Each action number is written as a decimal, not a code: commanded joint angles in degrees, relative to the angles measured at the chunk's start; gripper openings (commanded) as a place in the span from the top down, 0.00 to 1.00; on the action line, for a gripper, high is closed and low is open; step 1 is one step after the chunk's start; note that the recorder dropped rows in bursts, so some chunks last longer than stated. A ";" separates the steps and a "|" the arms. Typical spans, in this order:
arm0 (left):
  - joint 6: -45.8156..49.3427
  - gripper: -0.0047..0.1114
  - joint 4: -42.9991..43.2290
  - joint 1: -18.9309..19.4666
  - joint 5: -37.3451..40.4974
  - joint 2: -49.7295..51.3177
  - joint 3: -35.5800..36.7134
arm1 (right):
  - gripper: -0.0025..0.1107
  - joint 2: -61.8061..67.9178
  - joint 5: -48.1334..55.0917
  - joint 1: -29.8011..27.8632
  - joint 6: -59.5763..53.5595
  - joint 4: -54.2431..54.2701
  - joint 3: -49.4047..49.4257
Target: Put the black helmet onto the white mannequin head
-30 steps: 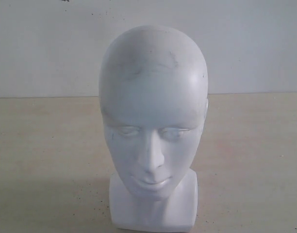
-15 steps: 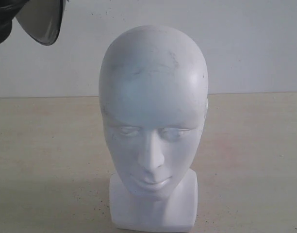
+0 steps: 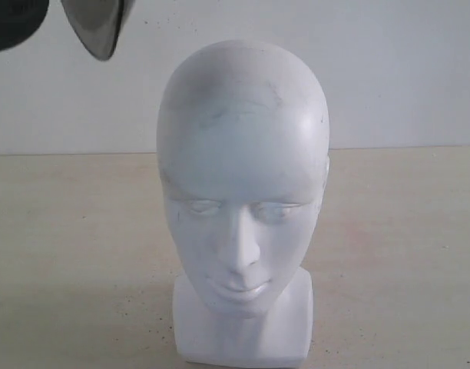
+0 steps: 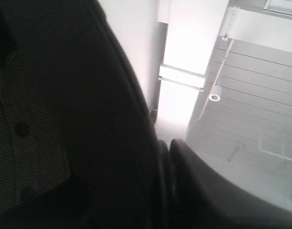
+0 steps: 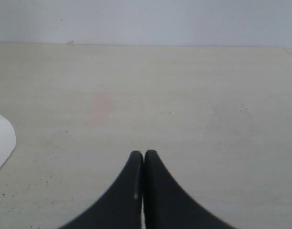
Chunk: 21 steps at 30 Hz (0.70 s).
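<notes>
The white mannequin head (image 3: 243,177) stands upright on its blocky neck base in the middle of the exterior view, facing the camera. The black helmet (image 3: 16,23) hangs in the air at the top left corner, higher than the head and left of it, with its smoky visor (image 3: 100,27) pointing toward the head. In the left wrist view the helmet's dark shell and padded lining (image 4: 65,119) fill the left part of the picture, and my left gripper (image 4: 167,148) is shut on its rim. My right gripper (image 5: 144,153) is shut with nothing in it, low over the table.
The beige table (image 3: 404,231) runs back to a white wall (image 3: 404,69). A white corner (image 5: 2,140), probably the mannequin's base, shows at the edge of the right wrist view. Ceiling panels and a bright light (image 4: 193,43) show behind the helmet.
The helmet has come into the exterior view at the top left and shifted right toward the head, its visor now closer. The mannequin head has not moved.
</notes>
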 commanded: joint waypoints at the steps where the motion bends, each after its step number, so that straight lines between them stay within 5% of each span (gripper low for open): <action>1: -1.00 0.92 -0.62 -0.03 -5.52 -1.17 -1.88 | 0.98 -0.23 -0.13 -0.07 -0.10 -0.43 0.01; 8: -2.81 0.92 -1.31 -0.03 -5.52 -1.17 -1.88 | 0.98 -0.23 -0.42 -0.07 -0.10 -0.43 0.01; 21: -2.81 0.92 -1.69 -0.03 -5.52 -1.17 -1.88 | 0.98 -0.23 -22.97 -0.07 1.34 4.53 0.01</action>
